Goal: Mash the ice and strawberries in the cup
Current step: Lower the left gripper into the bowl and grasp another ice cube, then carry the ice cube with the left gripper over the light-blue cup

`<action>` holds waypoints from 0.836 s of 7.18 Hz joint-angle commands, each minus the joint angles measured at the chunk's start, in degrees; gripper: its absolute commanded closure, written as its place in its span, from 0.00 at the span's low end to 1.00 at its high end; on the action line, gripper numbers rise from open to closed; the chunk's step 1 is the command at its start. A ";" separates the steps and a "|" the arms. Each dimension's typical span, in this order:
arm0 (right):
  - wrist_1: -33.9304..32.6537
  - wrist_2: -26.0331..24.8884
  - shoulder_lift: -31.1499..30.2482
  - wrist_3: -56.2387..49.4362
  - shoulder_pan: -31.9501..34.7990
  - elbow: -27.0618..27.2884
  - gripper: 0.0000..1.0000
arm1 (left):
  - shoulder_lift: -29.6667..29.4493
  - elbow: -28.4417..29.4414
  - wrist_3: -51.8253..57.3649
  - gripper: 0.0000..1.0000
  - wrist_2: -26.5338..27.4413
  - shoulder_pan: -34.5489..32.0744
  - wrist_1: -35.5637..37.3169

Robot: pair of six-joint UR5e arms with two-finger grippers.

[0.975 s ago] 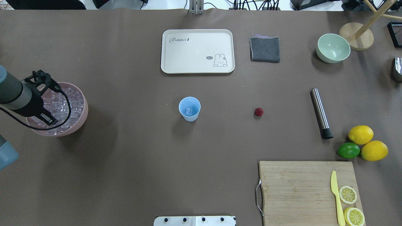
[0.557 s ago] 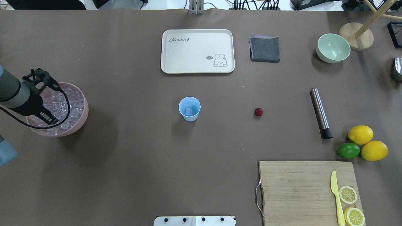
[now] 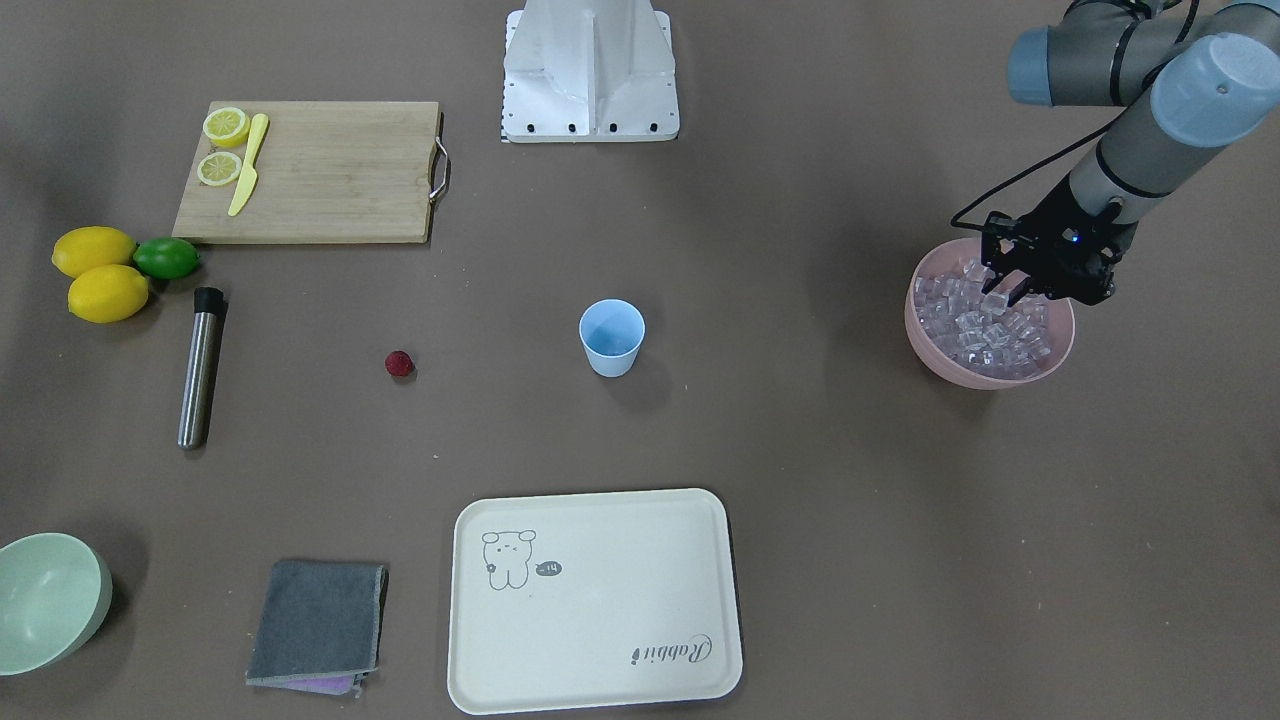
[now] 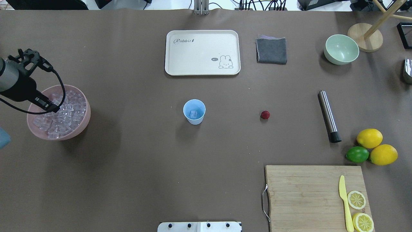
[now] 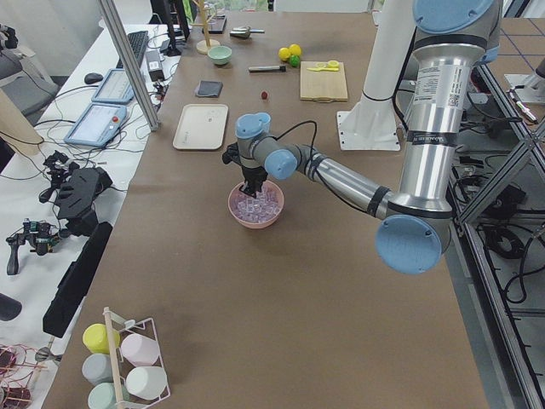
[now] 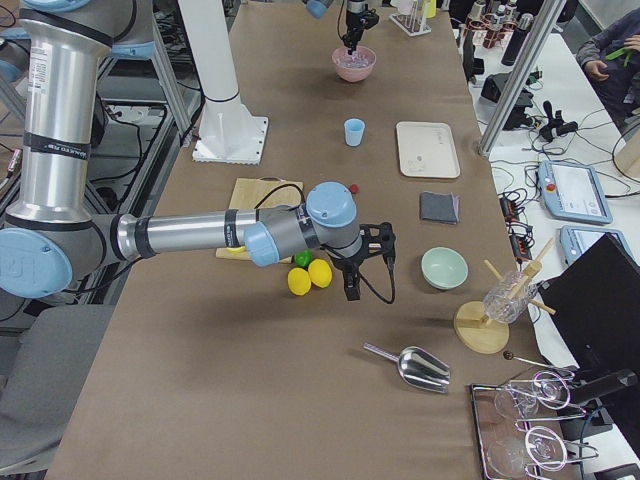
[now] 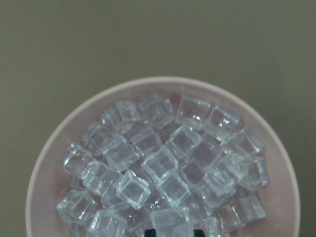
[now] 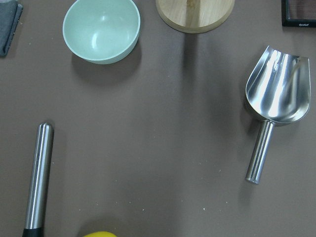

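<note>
The pale blue cup (image 4: pixel 194 111) stands mid-table with one ice cube (image 4: pixel 193 113) in it. The strawberry (image 4: pixel 265 114) lies on the table to its right. A heap of ice (image 4: pixel 66 117) fills a pink bowl (image 4: pixel 83 124) at the left edge. My left gripper (image 4: pixel 51 107) hangs over that bowl. In the left wrist view it (image 7: pixel 173 232) is shut on one ice cube (image 7: pixel 170 219), held above the heap (image 7: pixel 168 158). My right gripper (image 6: pixel 352 290) shows only in the exterior right view, above the table near the lemons. I cannot tell if it is open or shut.
A cream tray (image 4: pixel 202 52), a grey cloth (image 4: pixel 271 50) and a pale green bowl (image 4: pixel 341 49) lie along the far side. A steel muddler (image 4: pixel 328 115), two lemons (image 4: pixel 369 138), a lime (image 4: pixel 357 154) and a cutting board (image 4: pixel 305 193) are at the right. A metal scoop (image 8: pixel 276 94) lies nearby.
My left gripper has risen out of the ice heap and shifted toward the bowl's far-left side. Nothing else has moved.
</note>
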 commanded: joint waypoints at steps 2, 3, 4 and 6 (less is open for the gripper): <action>0.00 0.00 0.00 0.09 -0.02 0.01 0.00 | -8.24 0.31 -19.41 1.00 -1.74 0.20 -2.55; 0.00 0.00 0.09 0.09 -0.02 0.01 0.00 | -10.45 0.40 -25.23 1.00 -1.48 2.47 -3.09; 0.00 0.00 0.09 0.09 -0.02 0.01 0.00 | -13.16 0.66 -31.99 1.00 -1.04 4.76 -3.01; 0.00 0.00 0.18 0.09 -0.02 0.01 0.00 | -19.40 1.45 -44.82 1.00 9.09 13.52 -2.92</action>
